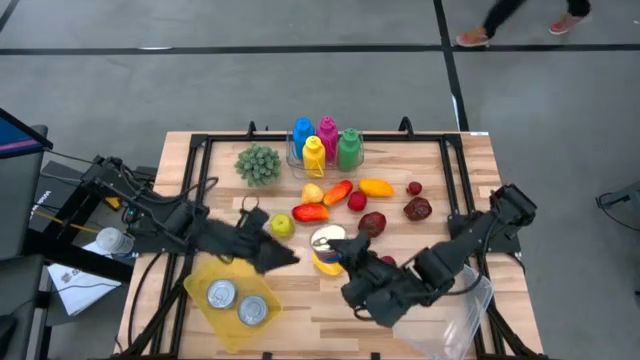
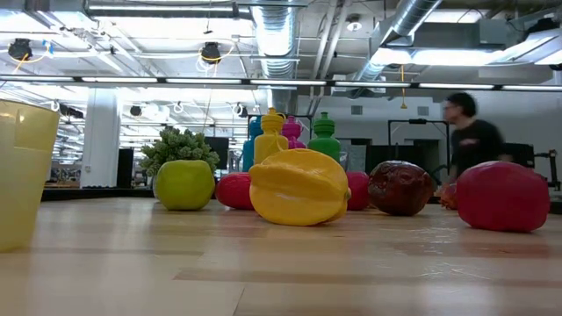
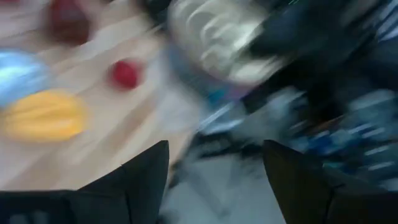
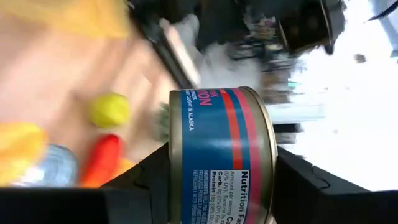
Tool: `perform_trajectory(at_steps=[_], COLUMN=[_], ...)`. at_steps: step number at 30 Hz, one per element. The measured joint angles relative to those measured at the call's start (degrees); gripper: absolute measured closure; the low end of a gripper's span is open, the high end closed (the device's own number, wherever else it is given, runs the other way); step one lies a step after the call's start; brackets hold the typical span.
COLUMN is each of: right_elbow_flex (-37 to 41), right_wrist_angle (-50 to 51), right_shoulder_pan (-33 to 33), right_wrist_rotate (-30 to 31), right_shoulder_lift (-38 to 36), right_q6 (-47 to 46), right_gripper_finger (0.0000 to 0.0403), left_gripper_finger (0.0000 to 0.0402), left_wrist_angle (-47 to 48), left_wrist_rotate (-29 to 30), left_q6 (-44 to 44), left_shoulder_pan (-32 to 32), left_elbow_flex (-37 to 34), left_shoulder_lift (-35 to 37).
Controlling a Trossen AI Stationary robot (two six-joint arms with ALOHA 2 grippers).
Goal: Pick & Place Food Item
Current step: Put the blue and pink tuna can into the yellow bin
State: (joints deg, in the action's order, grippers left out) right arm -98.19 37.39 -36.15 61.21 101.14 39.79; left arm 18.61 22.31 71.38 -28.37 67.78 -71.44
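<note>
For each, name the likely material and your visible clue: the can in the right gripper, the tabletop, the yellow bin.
Can: metal, seemingly; printed paper label, shiny rim.
Tabletop: pale wood; grain and plank lines.
Yellow bin: probably plastic; translucent, smooth walls.

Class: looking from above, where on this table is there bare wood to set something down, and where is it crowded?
Bare wood lies left of the plant and on the near edge right of the yellow bin. It is crowded from the bottles down to the can.
</note>
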Motion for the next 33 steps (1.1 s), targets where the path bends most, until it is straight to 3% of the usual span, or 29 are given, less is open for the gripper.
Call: perform_trajectory(at_steps=[2, 5, 8, 13, 21, 33], right_elbow_flex=[-0.1, 0.0, -0.1, -0.1, -0.1, -0.1], right_wrist_angle=[-1.1, -1.2, -1.6, -2.1, -3.7, -4.5], right_shoulder_pan=[-0.6, -1.5, -2.2, -3.3, -4.4, -2.4], right_wrist_rotate=[5.1, 12.1, 16.0, 21.5, 24.1, 24.2], right_shoulder_lift=[0.8, 1.2, 1.2, 1.2, 1.2, 1.2], right_q6=[3.5, 4.4, 4.9, 7.3, 7.3, 8.5], right_gripper_finger=[0.0211, 0.0211, 0.0211, 0.0211, 0.0211, 0.0211], left_gripper_finger=[0.0159, 0.0156, 0.014, 0.0102, 0.0066, 0.0071], left_wrist_angle=[-5.7, -11.5, -12.1, -11.9, -13.9, -17.3], left_wrist_rotate=[-1.2, -8.5, -12.5, -14.0, -19.1, -20.8], left_q6=[0.1, 0.1, 1.3, 6.5, 10.3, 13.3], left_shoulder_pan=[2.1, 5.5, 7.7, 11.2, 17.4, 17.6], left_elbow_flex=[0.0, 0.0, 0.0, 0.0, -0.1, 0.0], left_shoulder_lift=[-0.1, -0.1, -0.8, -1.1, -1.2, -3.0])
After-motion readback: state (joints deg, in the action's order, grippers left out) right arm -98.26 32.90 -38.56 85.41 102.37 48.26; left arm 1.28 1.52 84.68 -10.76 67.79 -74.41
